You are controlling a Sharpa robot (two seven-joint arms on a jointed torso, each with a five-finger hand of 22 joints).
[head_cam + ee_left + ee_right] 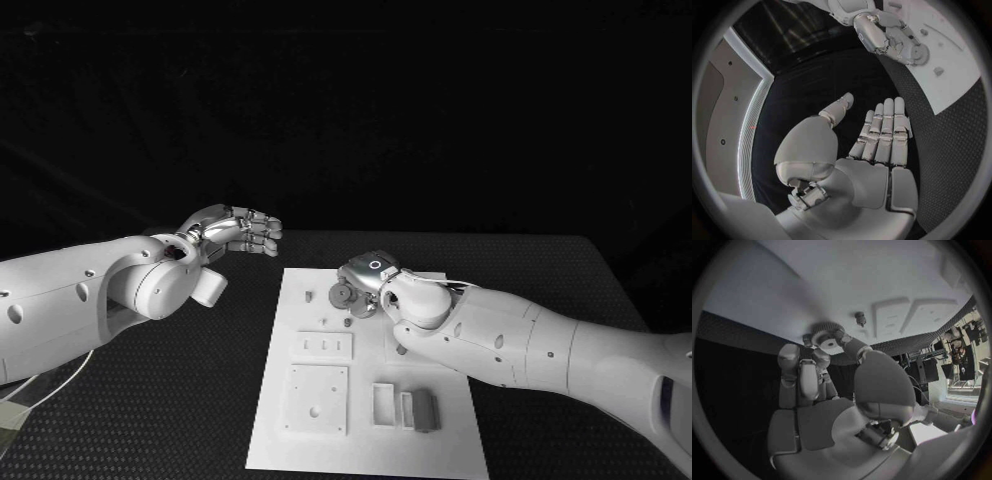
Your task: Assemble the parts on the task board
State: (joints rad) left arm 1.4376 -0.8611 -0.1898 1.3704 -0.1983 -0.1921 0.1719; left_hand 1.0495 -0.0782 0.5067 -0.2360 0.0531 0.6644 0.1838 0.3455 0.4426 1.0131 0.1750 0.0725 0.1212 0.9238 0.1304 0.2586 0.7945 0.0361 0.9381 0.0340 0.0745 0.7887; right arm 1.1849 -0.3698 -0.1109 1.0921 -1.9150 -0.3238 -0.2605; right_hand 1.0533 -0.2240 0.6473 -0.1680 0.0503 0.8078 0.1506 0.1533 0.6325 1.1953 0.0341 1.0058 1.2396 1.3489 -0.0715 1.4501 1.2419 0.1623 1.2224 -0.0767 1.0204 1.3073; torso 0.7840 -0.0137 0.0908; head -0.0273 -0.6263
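Note:
The white task board (447, 440) lies in the middle of the black table. My right hand (372, 278) hovers over the board's far end and lets go of a grey gear (343, 295). In the right wrist view the gear (825, 336) rests on the board (848, 280), close to a small upright peg (859, 317). My left hand (238, 230) floats above the table to the left of the board's far corner. Its fingers (882, 130) lie straight and side by side, the thumb apart, with nothing in the palm. From the left wrist, the right hand (892, 37) and gear (918, 54) show at the board (954, 90).
Two raised plates (323, 346) (316, 398) sit on the board's left half. A rectangular frame (385, 403) and a grey block (421, 410) stand near the front edge. Small pegs (351, 322) (401, 349) rise mid-board. Bare black table (173, 400) lies on both sides.

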